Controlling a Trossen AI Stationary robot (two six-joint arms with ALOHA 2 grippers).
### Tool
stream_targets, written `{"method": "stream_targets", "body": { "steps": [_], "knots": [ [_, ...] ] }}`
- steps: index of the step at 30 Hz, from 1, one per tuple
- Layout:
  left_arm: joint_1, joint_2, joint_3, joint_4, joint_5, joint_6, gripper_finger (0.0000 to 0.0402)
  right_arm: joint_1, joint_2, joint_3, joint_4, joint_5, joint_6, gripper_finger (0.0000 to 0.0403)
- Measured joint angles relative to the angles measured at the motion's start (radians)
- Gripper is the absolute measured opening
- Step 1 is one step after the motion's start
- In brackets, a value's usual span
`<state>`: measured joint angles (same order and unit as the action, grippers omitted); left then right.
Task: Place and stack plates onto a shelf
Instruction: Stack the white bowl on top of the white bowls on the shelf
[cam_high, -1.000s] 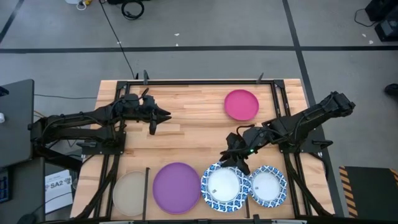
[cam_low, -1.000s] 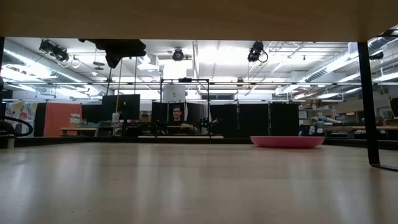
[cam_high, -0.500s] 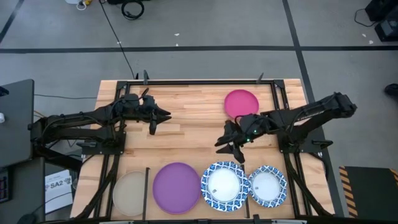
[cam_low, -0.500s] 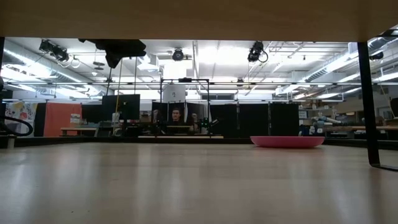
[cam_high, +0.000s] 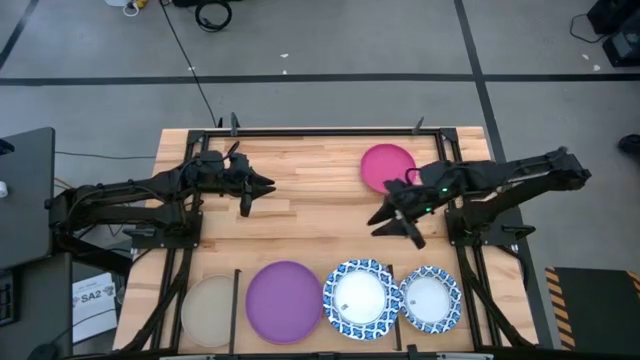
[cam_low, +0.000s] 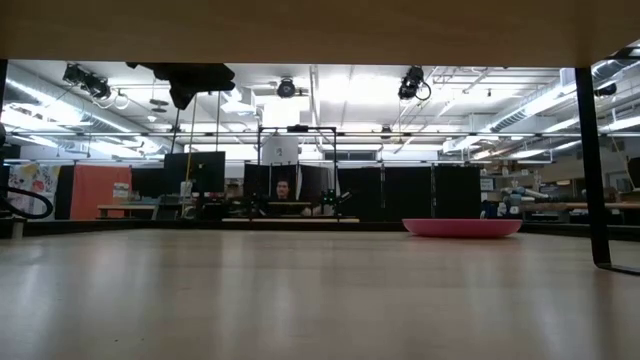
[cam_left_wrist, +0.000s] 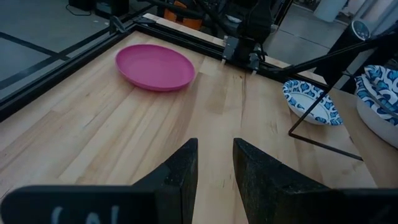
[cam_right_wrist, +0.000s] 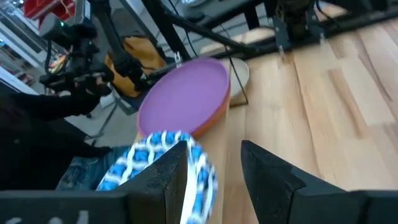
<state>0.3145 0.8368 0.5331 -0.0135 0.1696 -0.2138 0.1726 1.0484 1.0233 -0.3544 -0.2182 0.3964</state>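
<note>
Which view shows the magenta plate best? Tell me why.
The left wrist view: the magenta plate fills it close up, whole and unobstructed. The high view shows it small from above, beside the right claw. The low view shows only its edge. The right wrist view misses it.

Magenta plate (cam_high: 388, 167), purple plate (cam_high: 284, 302), beige plate (cam_high: 208, 310), blue-patterned white plates (cam_high: 357, 298).

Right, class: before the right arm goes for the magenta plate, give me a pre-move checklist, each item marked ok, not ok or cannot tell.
1. right gripper open and empty: ok.
2. magenta plate lying flat on the wood, nothing on it: ok.
3. left gripper parked across the table, away from the plate: ok.
4. Shelf bays in front holding beige plate, purple plate and two blue-rimmed plates: ok.
5. Orange plate under the purple one: only an orange edge shows, cannot tell.
</note>
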Motion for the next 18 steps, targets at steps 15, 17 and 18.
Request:
{"method": "stream_targets", "body": {
  "steps": [15, 17, 18],
  "knots": [
    [0.000, 0.000, 0.000, 0.000, 0.000, -0.001, 0.0107, 0.231, -0.168, 0.000, -0.572, 0.177, 0.257, 0.0155],
    [0.000, 0.000, 0.000, 0.000, 0.000, -0.004, 0.0107, 0.269, -0.161, 0.000, -0.660, 0.203, 0.291, 0.0155],
    [0.000, 0.000, 0.000, 0.000, 0.000, -0.005, 0.0107, 0.287, -0.155, 0.000, -0.697, 0.214, 0.309, 0.0155]
  ]
}}
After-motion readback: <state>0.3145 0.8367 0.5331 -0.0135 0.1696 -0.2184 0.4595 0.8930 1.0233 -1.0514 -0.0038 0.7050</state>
